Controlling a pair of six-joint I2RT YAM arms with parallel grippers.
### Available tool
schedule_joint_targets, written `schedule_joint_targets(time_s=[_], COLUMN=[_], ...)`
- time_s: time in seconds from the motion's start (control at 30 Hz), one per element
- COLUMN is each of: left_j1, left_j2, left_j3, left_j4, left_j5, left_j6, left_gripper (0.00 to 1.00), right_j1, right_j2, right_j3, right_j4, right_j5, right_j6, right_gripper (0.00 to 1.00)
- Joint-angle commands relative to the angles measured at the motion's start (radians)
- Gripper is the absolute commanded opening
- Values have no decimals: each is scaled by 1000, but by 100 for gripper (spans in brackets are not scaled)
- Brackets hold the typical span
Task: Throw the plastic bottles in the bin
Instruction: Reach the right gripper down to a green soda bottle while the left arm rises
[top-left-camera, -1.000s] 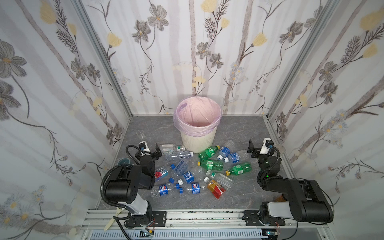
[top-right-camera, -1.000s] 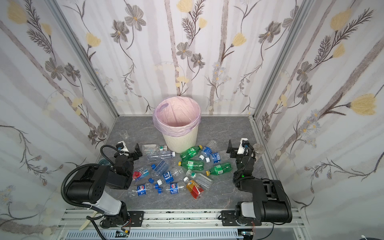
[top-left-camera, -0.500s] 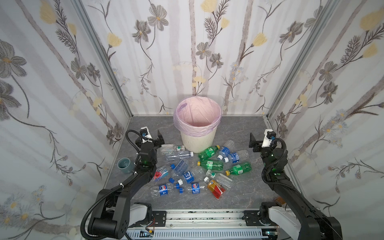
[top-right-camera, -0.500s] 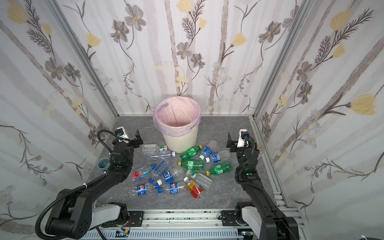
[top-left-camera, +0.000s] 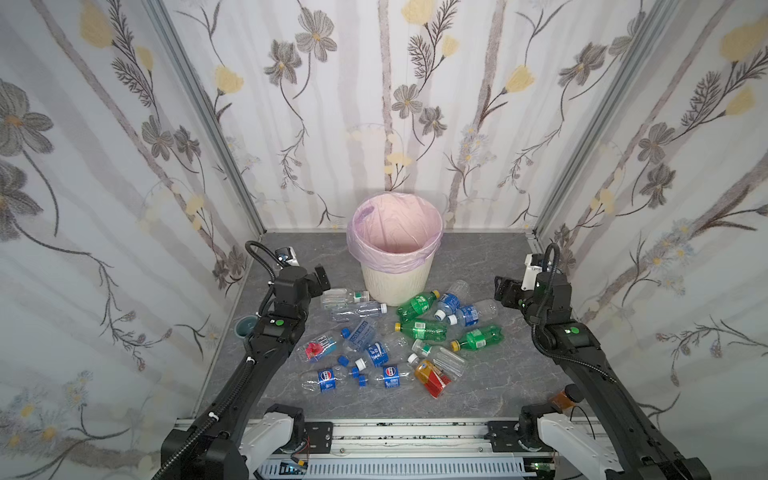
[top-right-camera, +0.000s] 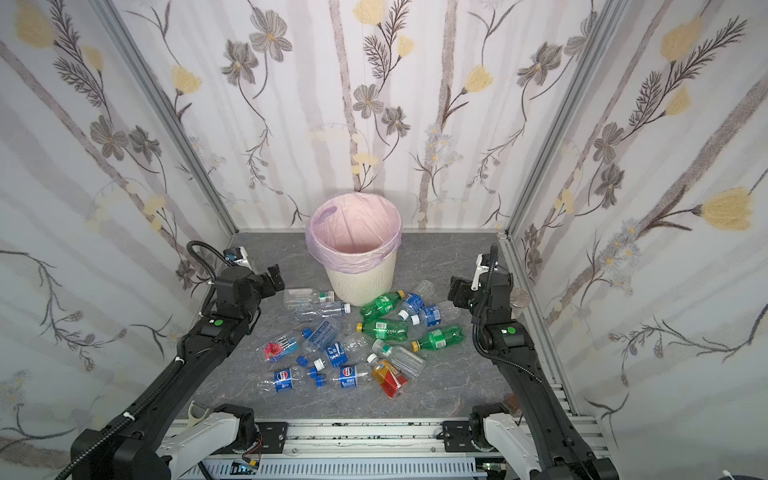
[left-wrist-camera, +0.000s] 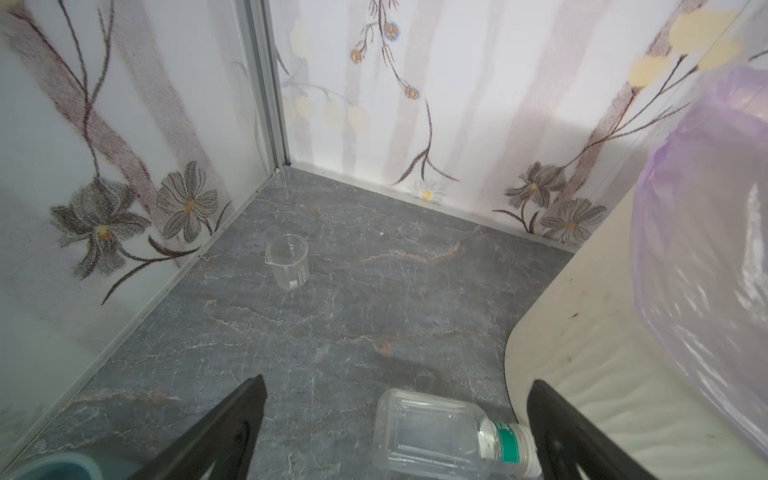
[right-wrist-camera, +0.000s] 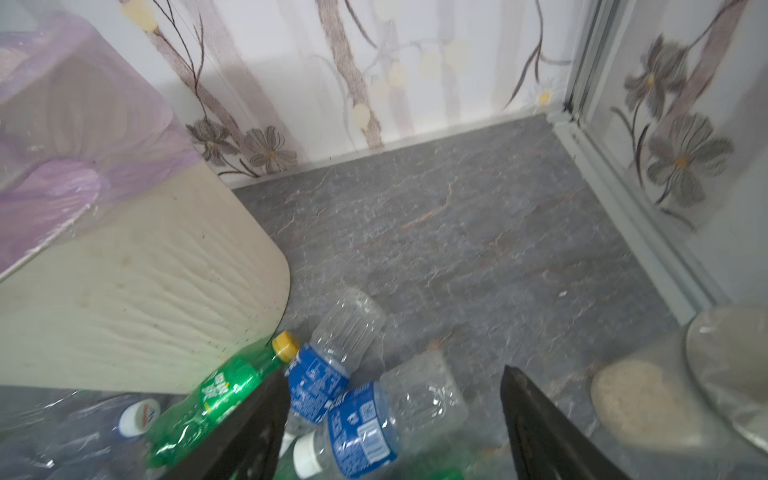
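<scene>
Clear and green plastic bottles (top-left-camera: 419, 328) lie scattered on the grey marbled bench (top-left-camera: 498, 386) before the cream bin (top-left-camera: 395, 286), lined with a pink bag (top-left-camera: 395, 232). Flowered walls (top-left-camera: 374, 124) enclose the bench. Left gripper (left-wrist-camera: 397, 380) gapes wide; right gripper (right-wrist-camera: 392, 371) stands parted over a blue-labelled bottle (right-wrist-camera: 361, 428).

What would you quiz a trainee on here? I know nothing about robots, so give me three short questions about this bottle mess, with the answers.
1. True or false: the left gripper is clamped on a bottle.
2. What colour are the caps of the green bottles? A red, B yellow, C black.
3. How many green bottles can you count in both top views?

Key: 1 false, its jaws stand wide open with nothing gripped; 2 B; 3 three.
</scene>
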Motion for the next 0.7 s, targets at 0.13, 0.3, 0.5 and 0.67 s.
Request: schedule_joint_targets(time_s=[0.13, 0.3, 0.5, 0.67], left_j1=[-1, 1, 0, 0], left_j2=[-10, -15, -21, -15], left_j3=[14, 17, 17, 20], left_j4=[-162, -170, -181, -180], left_j5=[130, 144, 159, 170], left_j6=[35, 64, 90, 95], left_gripper=[100, 100, 100, 100], right_j1=[85, 120, 128, 126], right_j2=[-17, -45, -91, -37], right_j3=[-99, -203, -347, -378], right_j4=[-208, -172, -58, 37], right_j5=[-60, -91, -85, -72], right_j6=[252, 355, 498, 535], right_gripper=[78, 79, 79, 79])
